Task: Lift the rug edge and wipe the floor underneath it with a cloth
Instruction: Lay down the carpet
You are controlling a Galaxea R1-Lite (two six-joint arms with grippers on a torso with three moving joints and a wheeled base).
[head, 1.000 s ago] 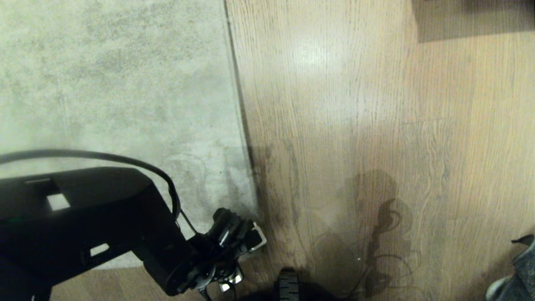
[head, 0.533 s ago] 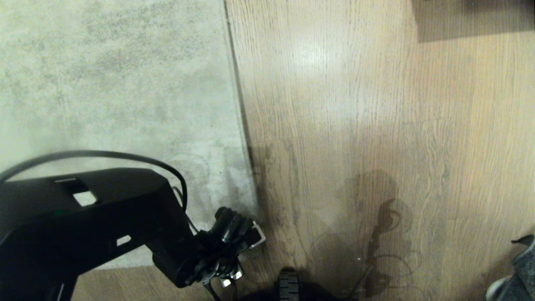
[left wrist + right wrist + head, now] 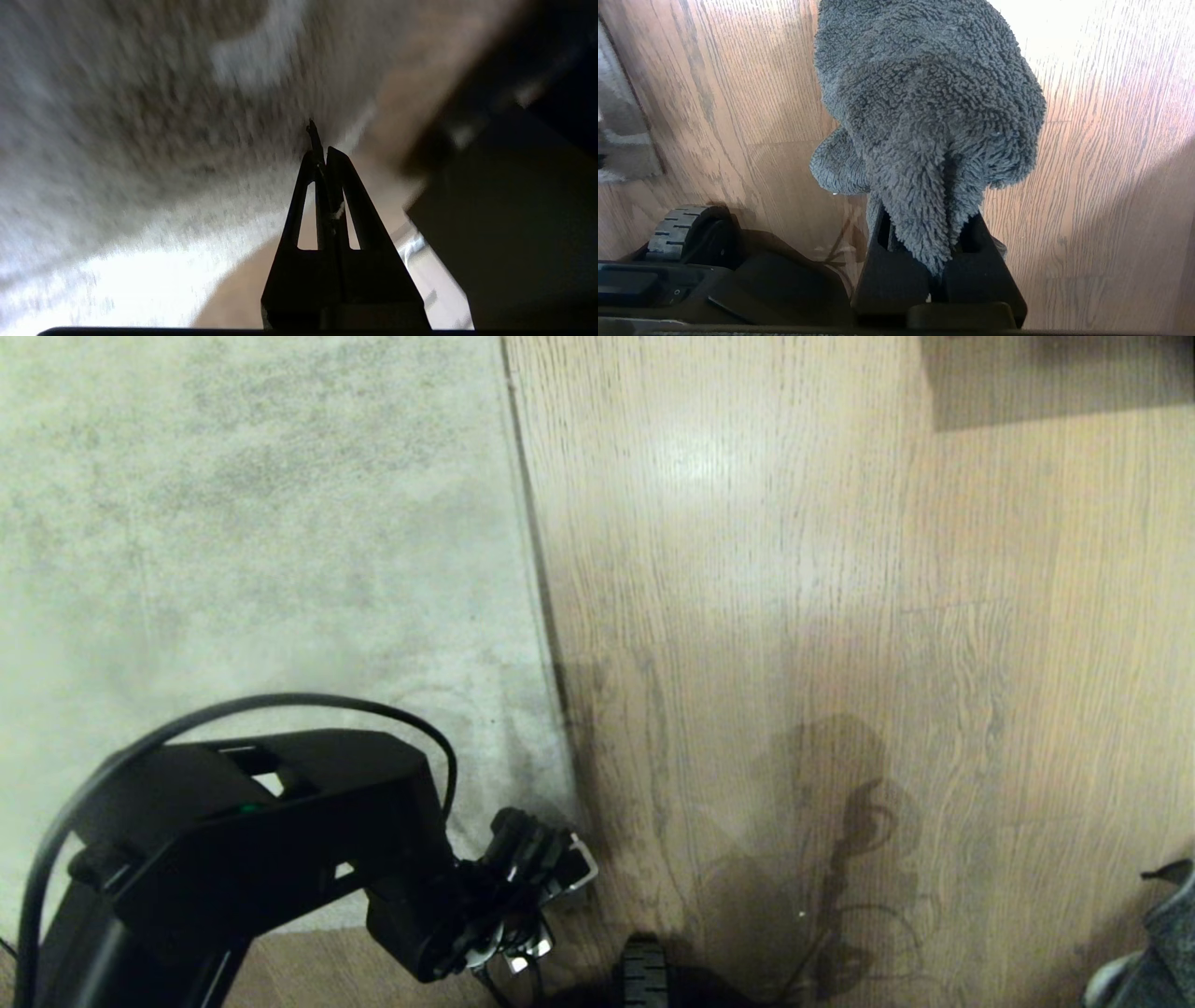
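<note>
**My left hand at the rug's near corner, cloth waiting in my right**

The floor (image 3: 794, 616) fills the right of my head view, pale wood planks with a sheen. The rug (image 3: 261, 541) covers the left, and the rug edge (image 3: 532, 569) runs as a thin dark line down to the near corner. My own left arm hides the lower left of the rug, and a black cable arcs over it.

My left hand (image 3: 322, 140) is at that corner. In the wrist view its fingers are pressed together, with a thin dark sliver standing up between the tips; I cannot tell whether that is the rug's border, because the pile around it is smeared.

My right hand (image 3: 941, 268) is out of the head view. Its own camera shows it pinching the cloth (image 3: 924, 107), a fuzzy grey bundle bunched above the fingers and held over bare floor.

Against a second ago, my left arm's big black link has swung further right in the head view, and the cable loop sits a little lower. The rug edge lies where it did.
</note>
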